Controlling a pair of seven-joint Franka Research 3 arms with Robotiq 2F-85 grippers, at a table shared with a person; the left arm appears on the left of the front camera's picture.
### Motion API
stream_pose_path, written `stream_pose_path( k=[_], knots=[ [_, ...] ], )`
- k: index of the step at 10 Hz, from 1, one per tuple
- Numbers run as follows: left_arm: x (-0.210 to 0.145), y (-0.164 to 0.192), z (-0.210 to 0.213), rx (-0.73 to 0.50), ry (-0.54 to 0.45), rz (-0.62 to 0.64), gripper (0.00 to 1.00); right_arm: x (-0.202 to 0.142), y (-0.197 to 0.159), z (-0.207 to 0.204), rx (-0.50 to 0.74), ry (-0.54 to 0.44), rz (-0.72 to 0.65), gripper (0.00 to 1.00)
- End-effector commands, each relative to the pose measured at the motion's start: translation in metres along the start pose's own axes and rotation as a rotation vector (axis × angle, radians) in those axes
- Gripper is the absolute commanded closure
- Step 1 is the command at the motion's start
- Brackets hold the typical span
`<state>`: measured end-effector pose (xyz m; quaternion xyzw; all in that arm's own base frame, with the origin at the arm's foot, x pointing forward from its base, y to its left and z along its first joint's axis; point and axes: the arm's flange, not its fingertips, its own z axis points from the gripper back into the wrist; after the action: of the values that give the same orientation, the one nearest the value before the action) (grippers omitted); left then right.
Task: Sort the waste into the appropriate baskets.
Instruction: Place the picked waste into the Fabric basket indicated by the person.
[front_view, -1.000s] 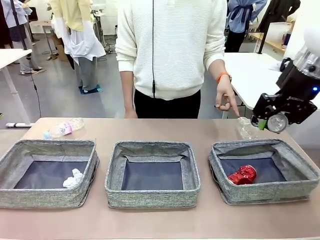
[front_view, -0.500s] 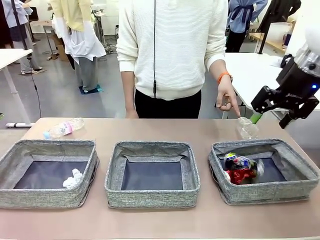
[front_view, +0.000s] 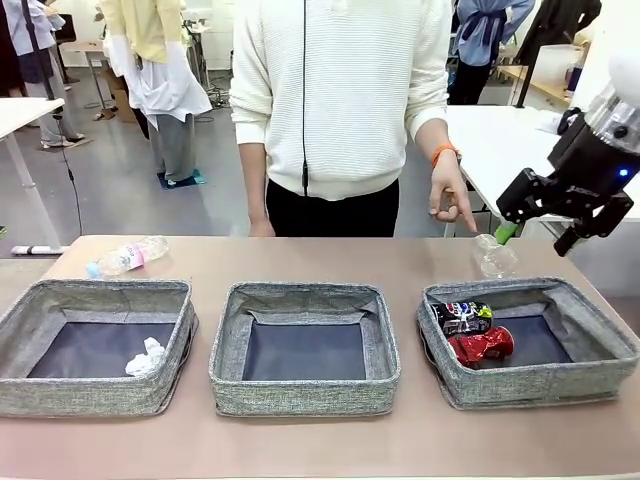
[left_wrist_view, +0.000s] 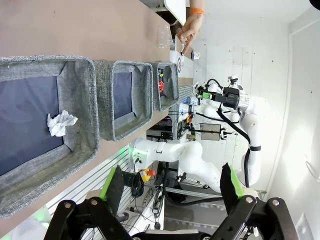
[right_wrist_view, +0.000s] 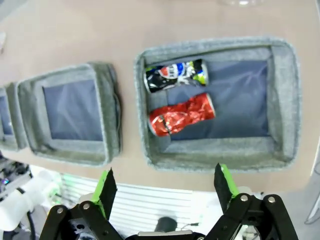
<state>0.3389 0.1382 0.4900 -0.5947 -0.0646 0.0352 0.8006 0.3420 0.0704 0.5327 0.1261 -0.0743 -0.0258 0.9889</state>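
Observation:
Three grey woven baskets stand in a row: left (front_view: 80, 395), middle (front_view: 305, 395) and right (front_view: 540, 385). A white paper ball (front_view: 147, 357) lies in the left one. In the right basket (right_wrist_view: 220, 155) a dark blue can (front_view: 462, 317) lies beside a dented red can (front_view: 482, 346). My right gripper (front_view: 537, 236) hangs open and empty above that basket's left part. Its wrist view looks straight down on the blue can (right_wrist_view: 176, 75) and red can (right_wrist_view: 181, 114). My left gripper (left_wrist_view: 171, 187) is open and empty, off to the left of the left basket and the paper ball (left_wrist_view: 61, 123).
A clear pink-labelled bottle (front_view: 127, 256) lies on the table behind the left basket. A clear plastic bottle lies behind the right basket, and the person's hand (front_view: 450, 200) points down at it. Bare table runs along the front edge.
My right gripper let go of the dark blue can, which dropped into the right basket and settled next to the red can. The gripper rose a little and stands open.

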Motion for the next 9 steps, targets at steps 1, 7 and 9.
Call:
stream_pose_path(
  k=[1, 7, 9],
  knots=[
    [0.001, -0.003, 0.0, -0.013, -0.009, 0.002, 0.0, 0.005, 0.002, 0.004, 0.227, 0.021, -0.039, 0.0],
    [0.001, -0.003, 0.0, -0.013, -0.009, 0.002, 0.0, 0.001, -0.068, -0.004, 1.365, 0.11, -0.591, 0.0],
    [0.001, -0.003, 0.0, -0.013, -0.009, 0.002, 0.0, -0.022, -0.099, -0.006, 1.403, -0.103, -0.548, 0.0]
  ],
)
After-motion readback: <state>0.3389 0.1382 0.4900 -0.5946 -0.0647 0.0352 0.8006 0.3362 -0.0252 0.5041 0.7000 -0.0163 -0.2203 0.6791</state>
